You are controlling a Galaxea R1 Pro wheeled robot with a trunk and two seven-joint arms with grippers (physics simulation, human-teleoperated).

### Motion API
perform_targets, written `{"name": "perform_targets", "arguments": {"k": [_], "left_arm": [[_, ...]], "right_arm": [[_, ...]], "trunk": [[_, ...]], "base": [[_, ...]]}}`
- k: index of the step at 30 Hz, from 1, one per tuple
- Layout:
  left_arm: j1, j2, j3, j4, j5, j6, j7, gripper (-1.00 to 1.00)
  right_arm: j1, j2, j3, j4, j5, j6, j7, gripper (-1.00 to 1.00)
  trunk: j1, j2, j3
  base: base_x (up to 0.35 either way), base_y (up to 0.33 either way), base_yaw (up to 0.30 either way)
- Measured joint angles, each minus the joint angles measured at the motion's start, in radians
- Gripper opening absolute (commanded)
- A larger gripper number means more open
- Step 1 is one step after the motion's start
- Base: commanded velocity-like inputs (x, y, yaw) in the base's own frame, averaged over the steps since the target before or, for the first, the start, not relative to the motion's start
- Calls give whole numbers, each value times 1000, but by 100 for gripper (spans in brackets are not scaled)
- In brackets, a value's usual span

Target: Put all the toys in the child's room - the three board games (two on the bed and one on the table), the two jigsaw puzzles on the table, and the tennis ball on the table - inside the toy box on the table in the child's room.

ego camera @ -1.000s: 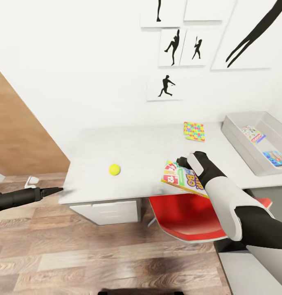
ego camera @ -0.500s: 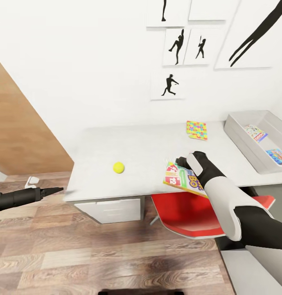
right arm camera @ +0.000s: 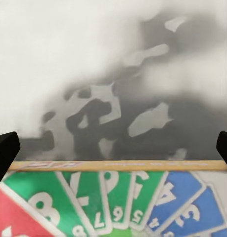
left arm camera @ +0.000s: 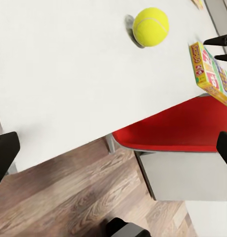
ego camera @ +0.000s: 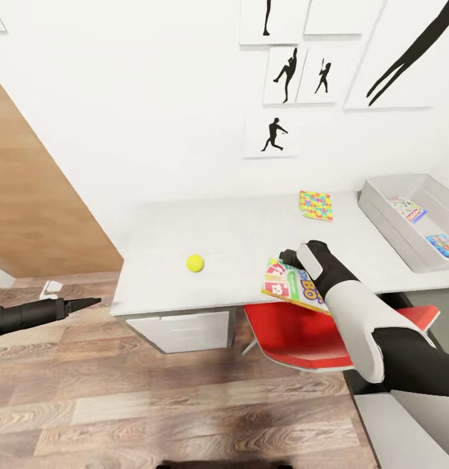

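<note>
A board game (ego camera: 286, 286) with a number-card cover lies at the table's (ego camera: 237, 234) front edge, partly overhanging it. My right gripper (ego camera: 286, 254) is right over its far end, fingers (right arm camera: 4, 150) spread wide apart, open; the cover (right arm camera: 113, 202) shows just below them. The tennis ball (ego camera: 195, 262) sits on the table left of it, seen up close from the left wrist (left arm camera: 151, 26). One jigsaw puzzle (ego camera: 316, 205) lies near the wall. The toy box (ego camera: 387, 228) at the table's right end holds two board games (ego camera: 407, 210) (ego camera: 444, 244). My left gripper (ego camera: 87, 302) hangs open off the table's left end.
A red chair (ego camera: 302, 332) is tucked under the table below the overhanging game. White drawers (ego camera: 178, 329) sit under the table's left part. A wood panel (ego camera: 35, 195) stands at the left, above plank floor. A pale grey surface (ego camera: 406, 430) lies at the bottom right.
The camera has swung, so table, ball and toy box shift right in view. The board game stayed under my right gripper, sliding slightly across the table. Both arms hold their pose.
</note>
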Motion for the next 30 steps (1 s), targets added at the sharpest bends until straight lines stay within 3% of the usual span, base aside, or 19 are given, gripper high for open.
{"name": "perform_targets", "arguments": {"k": [20, 25, 30], "left_arm": [[0, -2, 0, 0, -1, 0, 0, 100], [0, -3, -1, 0, -1, 0, 0, 100], [0, -4, -2, 0, 0, 0, 0, 100]], "right_arm": [[0, 0, -1, -13, 1, -2, -2, 100], [1, -1, 1, -151, 0, 14, -10, 100], [11, -2, 0, -345, 1, 119, -15, 100]], "trunk": [[0, 0, 23], [0, 0, 29], [0, 0, 35]], "base": [[-4, 3, 0], [0, 0, 0], [0, -30, 0]]}}
